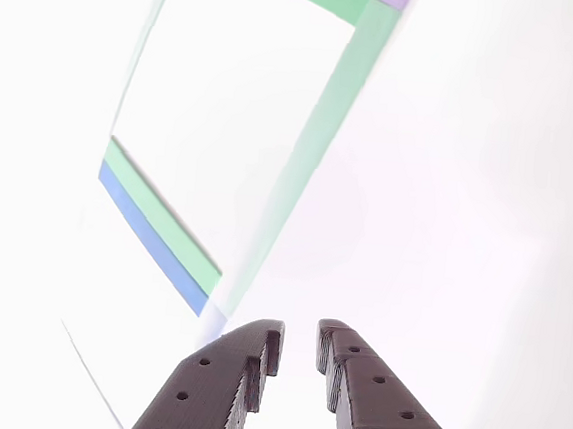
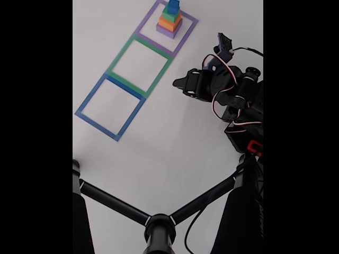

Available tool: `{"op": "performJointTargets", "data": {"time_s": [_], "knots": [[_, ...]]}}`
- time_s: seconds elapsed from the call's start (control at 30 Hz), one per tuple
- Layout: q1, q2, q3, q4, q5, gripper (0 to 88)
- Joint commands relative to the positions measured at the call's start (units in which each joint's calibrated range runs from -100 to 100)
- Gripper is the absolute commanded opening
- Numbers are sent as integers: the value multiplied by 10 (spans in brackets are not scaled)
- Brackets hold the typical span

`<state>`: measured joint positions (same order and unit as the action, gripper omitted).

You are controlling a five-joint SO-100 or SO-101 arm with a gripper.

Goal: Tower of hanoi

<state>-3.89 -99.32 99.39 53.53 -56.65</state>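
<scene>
My gripper hangs over the white table with fingers slightly apart, pinching nothing. The tower stands stacked inside the purple outline, well apart from my gripper.

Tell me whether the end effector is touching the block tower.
Apart. The fixed view shows the end effector over bare table beside the green taped square, with clear table between it and the block tower in the purple taped square.

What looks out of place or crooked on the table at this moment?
Nothing stands out. The four blocks sit stacked, biggest at the bottom, inside the purple taped square. The gripper hangs apart from them, holding nothing.
</scene>
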Motion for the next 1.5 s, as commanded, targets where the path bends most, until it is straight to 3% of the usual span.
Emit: {"op": "performJointTargets", "data": {"time_s": [0.0, 0.13, 0.27, 0.47, 0.57, 0.63, 0.73, 0.87, 0.9, 0.97, 1.07, 1.3, 1.33, 1.4, 1.47], "knots": [[1, -6, 4, -29, 91, 1], [22, 6, -25, -84, 258, 1], [31, 66, -85, -115, 364, 1], [51, 178, -203, -140, 444, 1], [77, 223, -255, -144, 522, 1], [92, 246, -276, -164, 598, 1], [113, 270, -283, -229, 757, 1], [126, 289, -251, -393, 926, 1], [129, 290, -250, -397, 997, 1], [133, 296, -256, -406, 1091, 6], [138, 297, -263, -412, 1188, 17], [137, 352, -357, -335, 1323, 2], [137, 357, -366, -324, 1338, 2], [135, 360, -378, -321, 1323, 1], [137, 360, -383, -305, 1372, 1]]}}
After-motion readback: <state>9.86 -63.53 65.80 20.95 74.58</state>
